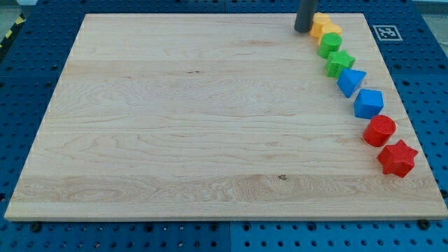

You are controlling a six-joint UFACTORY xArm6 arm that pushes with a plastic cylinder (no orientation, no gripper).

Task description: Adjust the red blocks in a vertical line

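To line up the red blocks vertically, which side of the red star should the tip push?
Push the red star on its right-hand side, toward the view's left: it lies right of the red cylinder. My tip is far off, by the yellow blocks.

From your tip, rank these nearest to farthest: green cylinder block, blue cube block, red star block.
Measured from my tip, at the view's top:
1. Green cylinder block, just lower right of it.
2. Blue cube block, midway down the right edge.
3. Red star block, lowest on the right.

One view—high, angled down, whole board (175, 119) framed.
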